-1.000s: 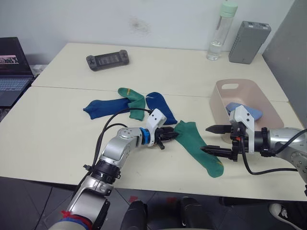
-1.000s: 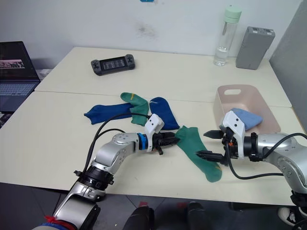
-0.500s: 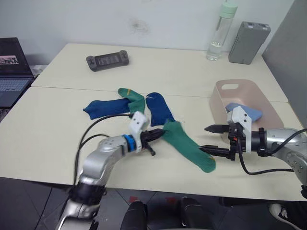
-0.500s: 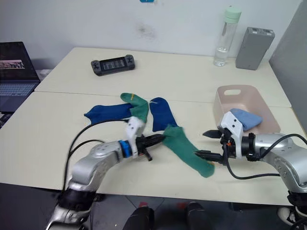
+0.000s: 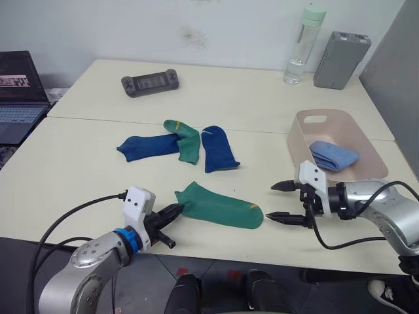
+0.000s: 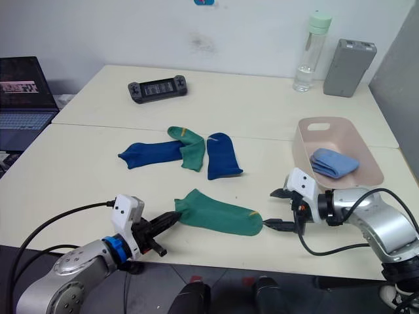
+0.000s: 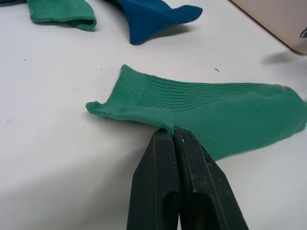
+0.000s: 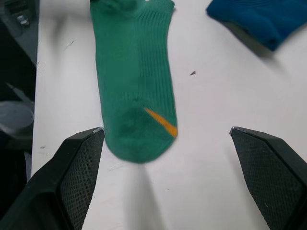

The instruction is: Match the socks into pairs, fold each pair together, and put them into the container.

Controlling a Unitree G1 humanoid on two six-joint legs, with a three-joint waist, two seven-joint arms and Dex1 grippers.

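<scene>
A green sock lies stretched flat near the table's front edge. My left gripper is shut on its cuff. My right gripper stands open just past the sock's toe, apart from it. A second green sock lies mid-table between two dark blue socks and overlaps the left one. The pink container sits at the right with a folded light blue sock bundle inside.
A black game controller lies at the back left. A water bottle and a grey ribbed box stand at the back right. An open laptop is off the table's left side.
My left gripper has dragged the green sock left and toward the front edge, so it now lies flat. The right gripper shifted slightly left, still open.
</scene>
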